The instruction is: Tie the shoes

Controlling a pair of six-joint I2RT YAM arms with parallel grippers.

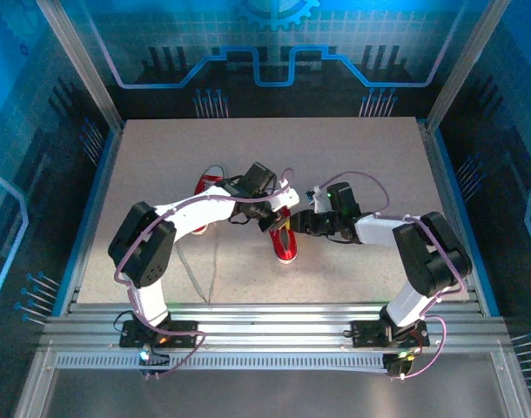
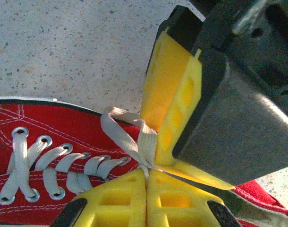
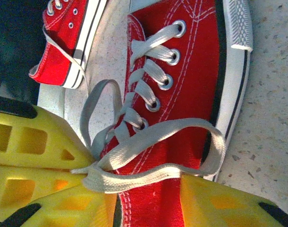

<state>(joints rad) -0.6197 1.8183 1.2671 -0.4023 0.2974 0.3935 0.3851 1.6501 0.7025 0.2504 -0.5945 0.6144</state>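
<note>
Two red shoes with white soles lie on the table. One shoe (image 1: 285, 246) sits at the centre, and the other shoe (image 1: 211, 185) is partly under my left arm. Both grippers meet over the central shoe (image 3: 191, 71). My left gripper (image 2: 147, 177) is shut on the white lace (image 2: 145, 142) just above the top eyelets. My right gripper (image 3: 148, 198) is open, its yellow fingers (image 3: 224, 205) astride the shoe's opening. A flat lace loop (image 3: 182, 130) lies across the gap and rests against the fingers. One right finger (image 2: 174, 94) stands close behind the pinched lace.
The second shoe (image 3: 68, 42) lies close beside the first, a loose lace draped over it. A thin white strand (image 1: 196, 279) trails on the table toward the near edge. Metal rails (image 1: 265, 318) run along the front, and blue walls (image 1: 39, 174) enclose the sides.
</note>
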